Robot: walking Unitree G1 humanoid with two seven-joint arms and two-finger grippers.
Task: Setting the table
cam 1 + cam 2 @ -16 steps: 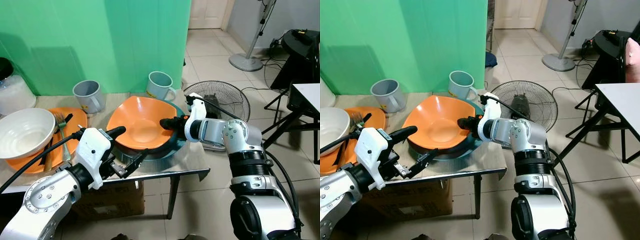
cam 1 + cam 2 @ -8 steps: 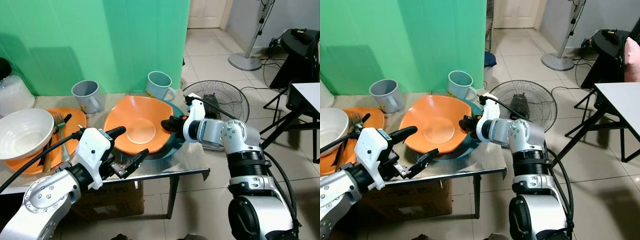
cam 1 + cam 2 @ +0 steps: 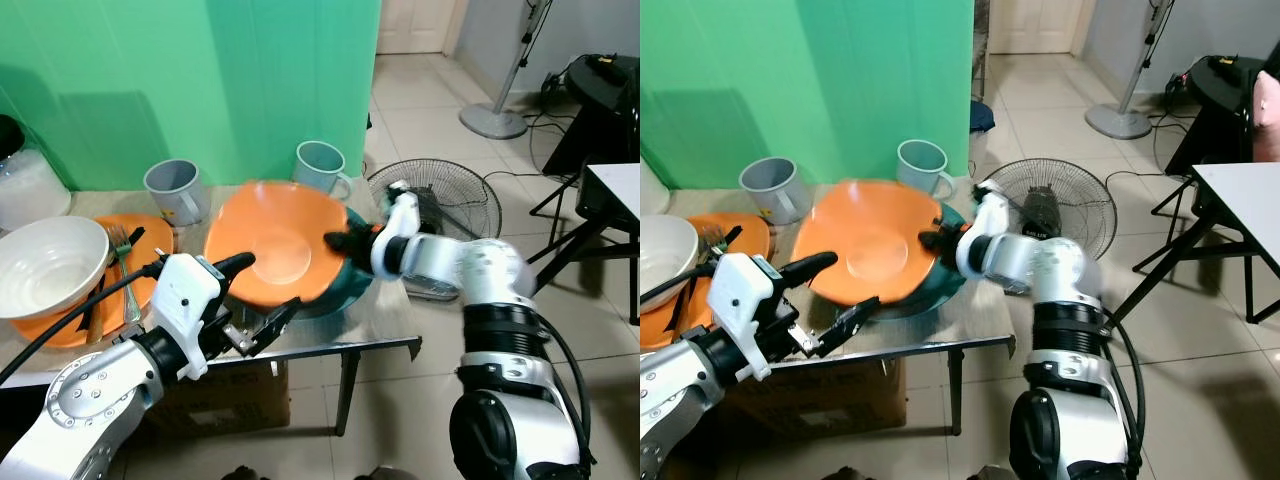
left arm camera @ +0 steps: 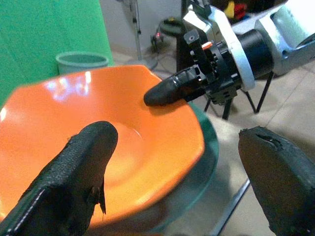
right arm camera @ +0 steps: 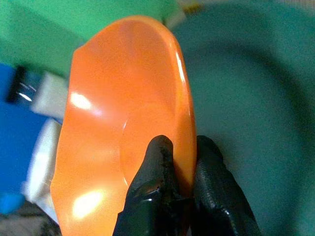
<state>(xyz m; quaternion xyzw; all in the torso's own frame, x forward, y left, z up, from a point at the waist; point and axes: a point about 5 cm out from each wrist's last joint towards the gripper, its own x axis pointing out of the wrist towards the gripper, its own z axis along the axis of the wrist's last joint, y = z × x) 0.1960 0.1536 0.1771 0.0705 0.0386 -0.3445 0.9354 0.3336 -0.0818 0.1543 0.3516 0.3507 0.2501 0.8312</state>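
Note:
My right gripper [image 3: 338, 240] is shut on the right rim of an orange bowl [image 3: 275, 245]. The bowl is tilted steeply, its hollow facing up and to the front, above a teal plate [image 3: 348, 288] on the table. In the right wrist view the black fingertips [image 5: 160, 150] pinch the bowl's rim [image 5: 123, 98], with the teal plate [image 5: 246, 98] behind it. My left gripper [image 3: 255, 292] stands open at the table's front edge, just in front of the bowl, with nothing between its fingers [image 4: 78, 167]. At the left a white bowl [image 3: 45, 265] and a fork [image 3: 125, 250] rest on an orange plate [image 3: 150, 235].
Two grey mugs [image 3: 175, 190] [image 3: 322, 170] stand at the back of the table before a green curtain. A jar with a black lid [image 3: 25, 185] is at the far left. A floor fan [image 3: 440, 195] lies right of the table's front edge [image 3: 330, 350].
My right gripper has raised the orange bowl's right rim, tipping it up steeply off the teal plate. The left arm has not moved.

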